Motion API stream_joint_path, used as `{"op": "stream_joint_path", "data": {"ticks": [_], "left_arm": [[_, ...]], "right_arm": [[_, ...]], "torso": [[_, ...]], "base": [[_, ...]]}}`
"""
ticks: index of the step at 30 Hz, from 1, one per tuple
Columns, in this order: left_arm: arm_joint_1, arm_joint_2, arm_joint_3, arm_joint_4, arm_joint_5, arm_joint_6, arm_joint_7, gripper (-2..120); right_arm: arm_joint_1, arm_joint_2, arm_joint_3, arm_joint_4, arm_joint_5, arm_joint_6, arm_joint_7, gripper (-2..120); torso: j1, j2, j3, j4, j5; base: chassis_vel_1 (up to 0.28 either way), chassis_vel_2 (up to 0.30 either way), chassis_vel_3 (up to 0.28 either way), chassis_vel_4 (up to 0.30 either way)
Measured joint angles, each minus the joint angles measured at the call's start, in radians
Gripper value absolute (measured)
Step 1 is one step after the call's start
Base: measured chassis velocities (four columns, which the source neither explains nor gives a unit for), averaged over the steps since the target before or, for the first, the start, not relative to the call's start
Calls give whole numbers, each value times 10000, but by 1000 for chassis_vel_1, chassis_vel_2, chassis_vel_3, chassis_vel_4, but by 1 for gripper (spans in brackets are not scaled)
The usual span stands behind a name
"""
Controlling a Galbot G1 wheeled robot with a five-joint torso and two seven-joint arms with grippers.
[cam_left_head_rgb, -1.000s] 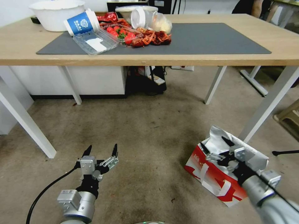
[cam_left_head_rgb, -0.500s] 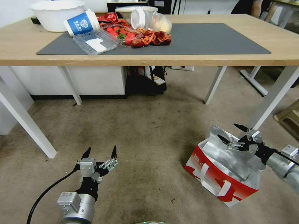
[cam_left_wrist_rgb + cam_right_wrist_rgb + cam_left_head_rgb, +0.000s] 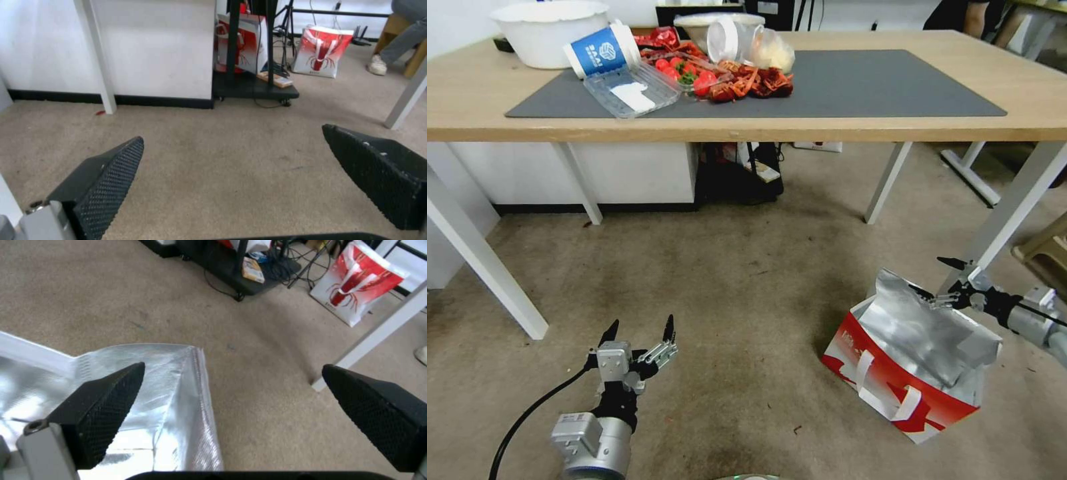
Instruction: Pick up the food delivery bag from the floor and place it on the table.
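Crinkled silver foil tops the boxy red-and-white food delivery bag (image 3: 904, 363) on the stained carpet floor (image 3: 747, 280), lower right. Right gripper (image 3: 946, 281) hovers at its foil rim, jaws apart; left gripper (image 3: 639, 328), lower left, jaws also apart.

Worn brownish-grey carpet (image 3: 740, 280) with dark stains is covering the room. A long light-wood desk (image 3: 840, 127) on slanting white legs is standing across it, a dark grey rectangular mat (image 3: 880, 83) lying on its top. Beneath it a white wall panel (image 3: 151, 50) with a black skirting strip (image 3: 146, 101) is running along the carpet. Beside the panel a low black wheeled stand (image 3: 256, 90) is sitting among trailing black cables (image 3: 285, 271). Even, soft light is falling over everything.
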Motion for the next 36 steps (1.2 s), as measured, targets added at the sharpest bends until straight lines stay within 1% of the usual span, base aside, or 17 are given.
{"op": "stream_joint_path", "data": {"ticks": [1,3,5,8,9,15,20,23,25,27,29,30,31,32,34,35,36], "left_arm": [[0,0,0,0,0,0,0,100],[35,-75,-5,3,37,-76,1,100],[42,-93,-7,2,40,-84,1,100],[46,-120,-25,5,35,-106,2,100],[46,-120,-25,5,35,-106,2,100],[56,-87,-36,76,-9,-191,-2,100],[49,-63,-34,105,-123,-210,3,100],[28,-21,-89,96,-194,-209,2,100],[22,-14,-100,92,-207,-209,2,100],[6,-6,-118,90,-241,-208,0,100],[-4,-4,-120,95,-250,-208,1,100],[-24,-5,-120,120,-264,-208,5,100],[-43,-12,-120,143,-266,-208,6,100],[-43,-12,-120,143,-266,-208,6,100],[-93,-40,-120,194,-267,-208,11,100],[-93,-40,-120,194,-267,-208,11,100],[-108,-43,-120,216,-268,-208,12,100]], "right_arm": [[0,0,0,0,0,0,0,100],[643,142,-601,-516,-208,158,-138,100],[812,175,-790,-661,-273,189,-164,100],[1437,281,-1517,-1234,-447,358,-313,100],[1437,281,-1517,-1234,-447,358,-313,100],[2589,469,-2497,-2194,-625,517,-941,100],[3114,517,-2886,-2511,-718,451,-1234,100],[3548,557,-3209,-2868,-916,137,-1595,99],[3646,574,-3266,-2984,-976,93,-1701,96],[3947,646,-3455,-3366,-1100,-131,-2165,89],[4013,665,-3493,-3441,-1132,-214,-2288,86],[4094,689,-3538,-3523,-1200,-363,-2455,80],[4124,706,-3554,-3548,-1231,-449,-2487,76],[4124,706,-3554,-3548,-1231,-449,-2487,76],[4168,752,-3578,-3616,-1203,-571,-2452,67],[4168,752,-3578,-3616,-1203,-571,-2452,67],[4192,776,-3588,-3676,-1185,-562,-2435,61]], "torso": [[0,0,0,0,0],[0,0,0,1,2],[0,1,0,0,1],[0,2,0,-2,1],[0,2,0,-2,1],[0,3,0,-1,1],[0,4,0,0,0],[0,4,0,0,0],[0,5,0,-1,0],[1,5,0,-1,0],[0,5,0,-1,0],[0,5,0,-1,0],[0,5,0,-1,0],[0,5,0,-1,0],[0,5,0,-1,-1],[0,5,0,-1,-1],[0,5,0,-1,0]], "base": [[0,0,0,0],[0,0,0,0],[0,0,0,0],[0,0,0,0],[0,0,0,0],[0,0,0,0],[0,0,0,0],[0,0,0,0],[0,0,0,0],[0,0,0,0],[0,0,0,0],[0,0,0,0],[0,0,0,0],[0,0,0,0],[0,0,0,0],[0,0,0,0],[0,0,0,0]]}}
